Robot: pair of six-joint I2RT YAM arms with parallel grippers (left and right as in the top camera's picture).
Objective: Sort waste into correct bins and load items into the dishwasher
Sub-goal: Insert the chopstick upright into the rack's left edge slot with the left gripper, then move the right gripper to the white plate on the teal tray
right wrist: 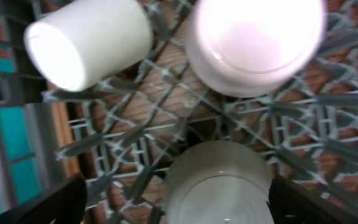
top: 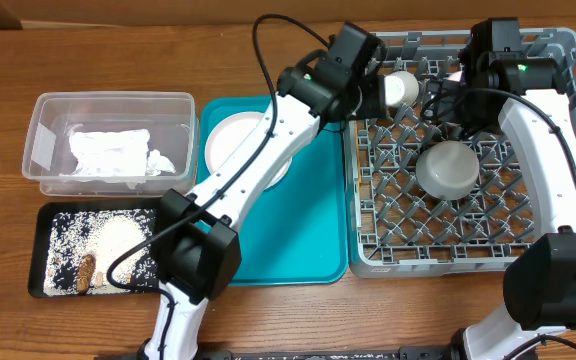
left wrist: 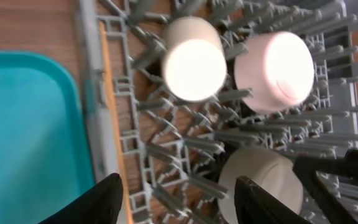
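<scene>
The grey dish rack holds an upturned pale grey-blue bowl, a cream cup on its side and a pink bowl, mostly hidden under the right arm in the overhead view. My left gripper is open and empty above the rack's left rim, just short of the cup. My right gripper is open and empty over the grey-blue bowl, not touching it. The plate lies on the teal tray. The napkin sits in the clear tub. Rice and a brown lump lie in the black tray. The chopsticks are out of view.
The teal tray lies between the bins and the rack, with my left arm stretched across it. Upright pegs fill the rack around the bowls and cup. The pink bowl stands upturned behind the grey-blue bowl.
</scene>
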